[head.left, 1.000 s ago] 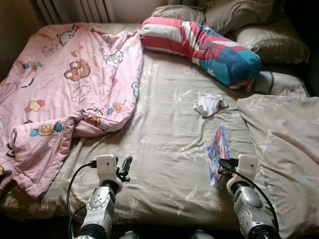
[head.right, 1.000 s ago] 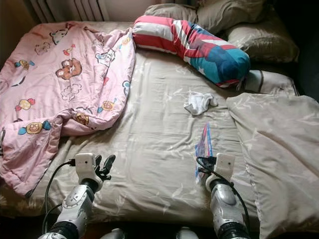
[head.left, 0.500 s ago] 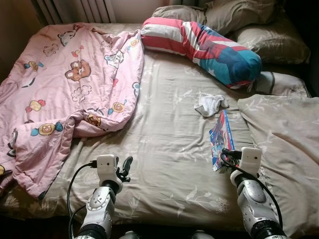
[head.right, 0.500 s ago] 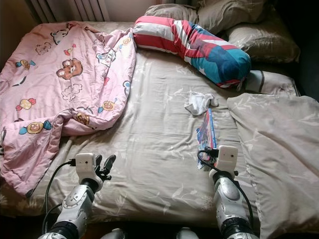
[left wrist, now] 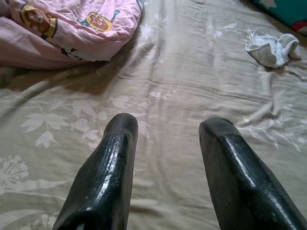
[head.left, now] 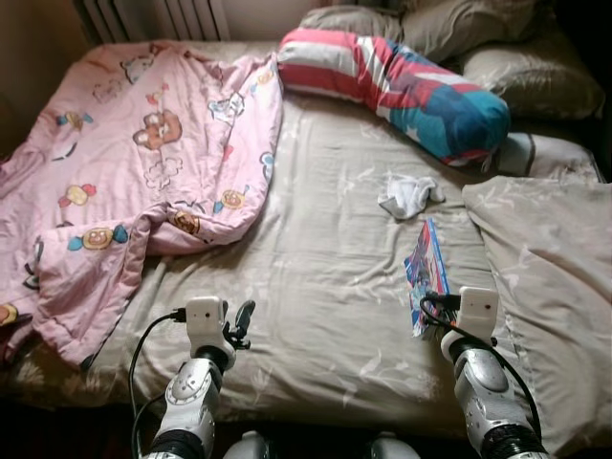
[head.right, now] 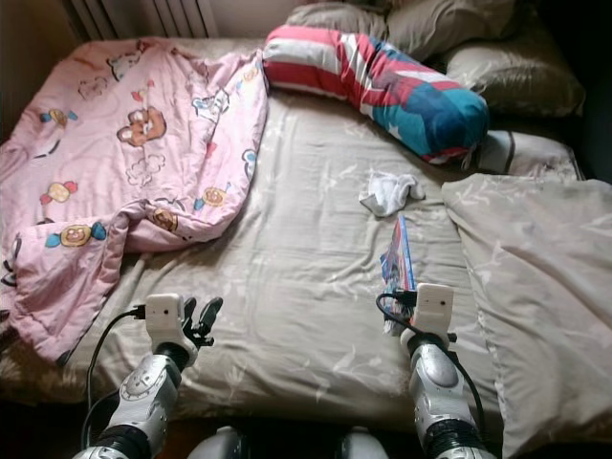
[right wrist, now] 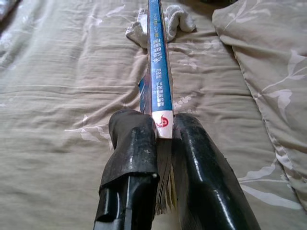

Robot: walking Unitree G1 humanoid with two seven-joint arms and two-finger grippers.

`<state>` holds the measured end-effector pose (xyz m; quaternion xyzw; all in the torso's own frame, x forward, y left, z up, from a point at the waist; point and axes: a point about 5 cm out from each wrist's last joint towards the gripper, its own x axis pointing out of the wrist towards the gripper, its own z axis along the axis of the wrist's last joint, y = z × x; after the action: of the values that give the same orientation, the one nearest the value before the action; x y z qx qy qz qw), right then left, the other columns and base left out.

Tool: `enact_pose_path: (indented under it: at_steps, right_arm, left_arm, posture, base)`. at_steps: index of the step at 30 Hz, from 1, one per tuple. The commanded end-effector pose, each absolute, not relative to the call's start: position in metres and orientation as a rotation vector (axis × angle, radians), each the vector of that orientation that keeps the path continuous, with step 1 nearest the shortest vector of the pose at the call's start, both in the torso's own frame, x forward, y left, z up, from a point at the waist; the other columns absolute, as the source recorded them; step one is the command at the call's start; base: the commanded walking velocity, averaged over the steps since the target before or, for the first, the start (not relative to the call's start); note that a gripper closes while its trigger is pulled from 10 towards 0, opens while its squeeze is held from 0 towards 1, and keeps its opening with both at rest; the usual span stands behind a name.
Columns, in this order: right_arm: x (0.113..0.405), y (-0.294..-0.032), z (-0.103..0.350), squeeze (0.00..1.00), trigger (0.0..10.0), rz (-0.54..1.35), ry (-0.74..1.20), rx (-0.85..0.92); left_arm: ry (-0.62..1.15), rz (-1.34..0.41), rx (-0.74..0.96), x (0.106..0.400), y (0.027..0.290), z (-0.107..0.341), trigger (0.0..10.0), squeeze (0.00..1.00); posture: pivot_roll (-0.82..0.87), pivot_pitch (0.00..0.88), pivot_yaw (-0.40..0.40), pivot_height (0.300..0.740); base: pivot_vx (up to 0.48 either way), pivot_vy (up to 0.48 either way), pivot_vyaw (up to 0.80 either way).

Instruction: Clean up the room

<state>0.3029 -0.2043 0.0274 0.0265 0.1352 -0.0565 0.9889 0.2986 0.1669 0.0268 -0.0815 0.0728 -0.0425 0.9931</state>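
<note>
Between the two black fingers (right wrist: 134,143) of the right hand (right wrist: 163,127), a thin blue-spined book (right wrist: 158,72) is standing on edge, its lower end pinched by the closed fingers and its far end reaching out over the beige bed sheet (head.left: 316,249) on the robot's right side. Just beyond the book's far end, a crumpled white sock (head.left: 409,194) is lying on the sheet, near but apparently not touching it, though the wrist view leaves that gap hard to judge. To the right of the book and sock, a beige leaf-patterned duvet (head.left: 555,277) is spreading over the bed's right side. Farther up the bed, a long bolster pillow striped in red, white and teal (head.left: 402,81) is lying at a slant, with beige pillows (head.left: 497,48) piled behind it at the head. On the left side of the bed, a pink cartoon-print blanket (head.left: 124,172) is lying rumpled, its lower edge folded over on itself. At the near edge, the left hand (left wrist: 165,127) is hovering low over the sheet with its fingers parted and nothing between them.
</note>
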Motion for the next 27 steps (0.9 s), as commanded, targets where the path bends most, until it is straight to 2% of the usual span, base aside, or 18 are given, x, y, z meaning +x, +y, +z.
enact_pose_path:
  at_steps: [1,19,21,27]
  right_arm:
    - [0.304,-0.205,0.03,0.0,10.0,-0.11,0.253,0.042]
    - [0.304,-0.205,0.03,0.0,10.0,-0.112,0.254,0.04]
    - [0.314,-0.211,0.031,0.0,10.0,-0.203,0.327,0.112]
    - [0.317,-0.211,0.032,0.0,10.0,-0.195,0.336,0.117]
  left_arm:
    - [0.172,-0.077,-0.165,0.294,0.17,0.021,10.0,0.0]
    - [0.172,-0.078,-0.165,0.294,0.17,0.021,10.0,0.0]
    - [0.182,-0.081,-0.149,0.295,0.171,0.022,10.0,0.0]
    - [0.182,-0.079,-0.146,0.296,0.173,0.022,10.0,0.0]
  posture:
    - [-0.07,0.2,0.047,0.687]
    - [-0.07,0.2,0.047,0.682]
    - [-0.06,0.199,0.071,0.682]
    - [-0.05,0.196,0.076,0.682]
  base:
    - [0.0,0.0,0.0]
    - [0.0,0.0,0.0]
    - [0.0,0.0,0.0]
    - [0.0,0.0,0.0]
